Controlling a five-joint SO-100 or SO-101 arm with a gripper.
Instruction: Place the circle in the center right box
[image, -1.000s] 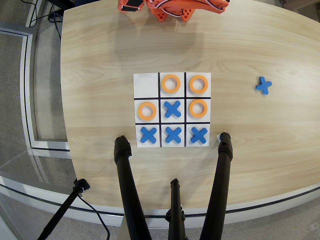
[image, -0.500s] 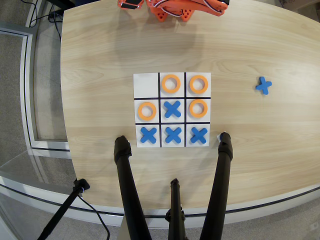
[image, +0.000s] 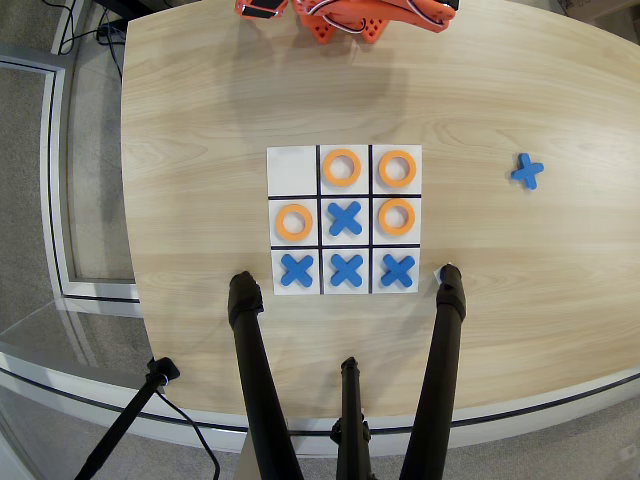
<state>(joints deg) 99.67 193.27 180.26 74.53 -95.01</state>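
Observation:
A white 3x3 grid board (image: 308, 150) lies mid-table in the overhead view. An orange ring (image: 280, 222) lies flat in the middle-row left cell (image: 276, 204). Three more orange rings fill the top-middle (image: 330, 168), top-right (image: 384, 168) and middle-right (image: 384, 216) cells. Blue X pieces fill the centre cell (image: 345, 217) and the whole bottom row (image: 346, 268). The top-left cell (image: 293, 170) is blank. Only orange parts of my arm (image: 340, 18) show at the top edge, far from the board. I can just make out the gripper's fingers.
A loose blue X (image: 527, 171) lies on the wooden table (image: 200, 120) to the right of the board. Black tripod legs (image: 250, 360) (image: 445, 340) rise over the table's near edge just below the board. The table's left edge drops to the floor.

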